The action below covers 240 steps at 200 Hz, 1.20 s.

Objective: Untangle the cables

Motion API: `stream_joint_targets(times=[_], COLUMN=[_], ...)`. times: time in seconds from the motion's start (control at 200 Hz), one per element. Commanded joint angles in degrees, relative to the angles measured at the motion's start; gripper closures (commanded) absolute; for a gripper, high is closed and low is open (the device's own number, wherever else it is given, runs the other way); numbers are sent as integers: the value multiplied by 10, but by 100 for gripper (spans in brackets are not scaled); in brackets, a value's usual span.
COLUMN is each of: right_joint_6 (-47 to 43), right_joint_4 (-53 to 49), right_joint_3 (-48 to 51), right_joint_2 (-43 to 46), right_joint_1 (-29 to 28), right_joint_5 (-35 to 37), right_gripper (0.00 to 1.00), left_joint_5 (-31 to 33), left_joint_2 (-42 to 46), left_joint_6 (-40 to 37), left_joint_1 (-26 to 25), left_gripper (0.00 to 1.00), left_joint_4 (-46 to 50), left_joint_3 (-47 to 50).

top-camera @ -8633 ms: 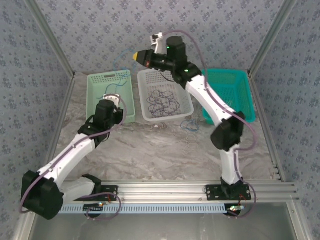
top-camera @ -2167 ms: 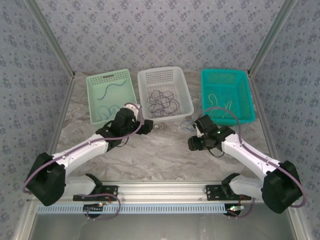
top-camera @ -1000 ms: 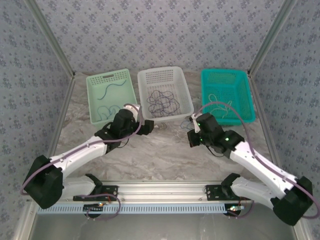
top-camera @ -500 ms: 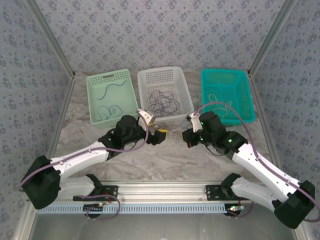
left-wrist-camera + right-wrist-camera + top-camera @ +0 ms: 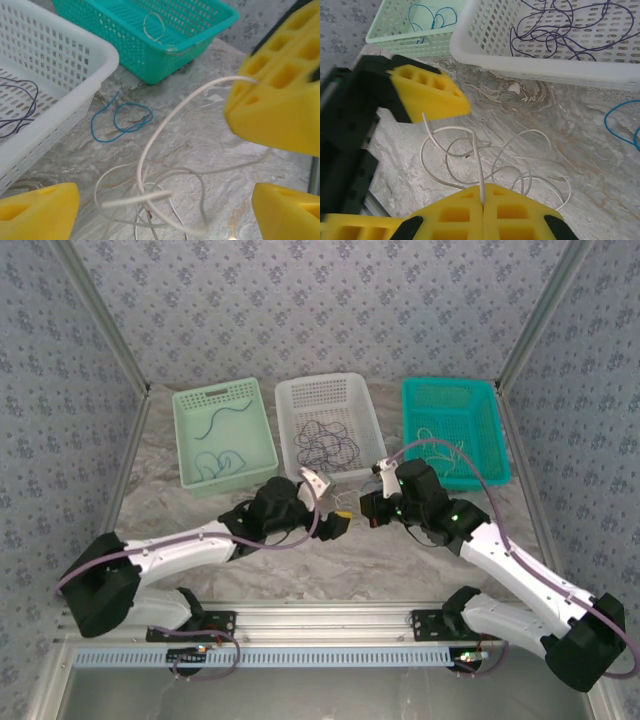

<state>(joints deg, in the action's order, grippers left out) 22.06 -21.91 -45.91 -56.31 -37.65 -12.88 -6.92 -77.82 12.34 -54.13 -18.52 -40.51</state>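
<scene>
One cable [image 5: 478,160] in R tool [image 5: 483,192], by basket rim [image 5: 530,69]

Left hand [image 5: 341,525] and right hand [image 5: 367,510] close together over pale cable [image 5: 352,502], green basket [image 5: 215,392], white basket [image 5: 320,380], teal basket [image 5: 450,383] behind

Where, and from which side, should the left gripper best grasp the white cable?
Take the white cable by its short free end, from above, jaws across it: that stub is straight, unlike the loops around it, and lies between the open left gripper's fingers. The right gripper holds another stretch.
</scene>
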Motion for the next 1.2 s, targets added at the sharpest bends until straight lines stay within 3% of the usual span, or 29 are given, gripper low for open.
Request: stream_joint_targets(times=[0.0,0.325,0.525,0.919,1.194], right_joint_6=[19,46,29,24,55], right_joint_4=[19,43,-14,-107,-73], right_joint_3=[-15,-9,-36,-45,-21], right_joint_2=[6,36,58,151,161], right_joint_1=[-5,-8,11,167,200], right_joint_5=[-23,-57,-49,-110,-124], right_gripper=[100,100,100,100,100], left_joint_5=[59,119,150,233,235], left_joint_2=[-14,-73,-119,-105,-101], left_joint_6=[23,62,66,76,72], left_joint_1=[-3,-3,-3,-3,-3], left_gripper=[11,13,36,53,73], left_joint_4=[-11,-8,61,136,139], left_joint_3=[-23,-59,-94,-51,-45])
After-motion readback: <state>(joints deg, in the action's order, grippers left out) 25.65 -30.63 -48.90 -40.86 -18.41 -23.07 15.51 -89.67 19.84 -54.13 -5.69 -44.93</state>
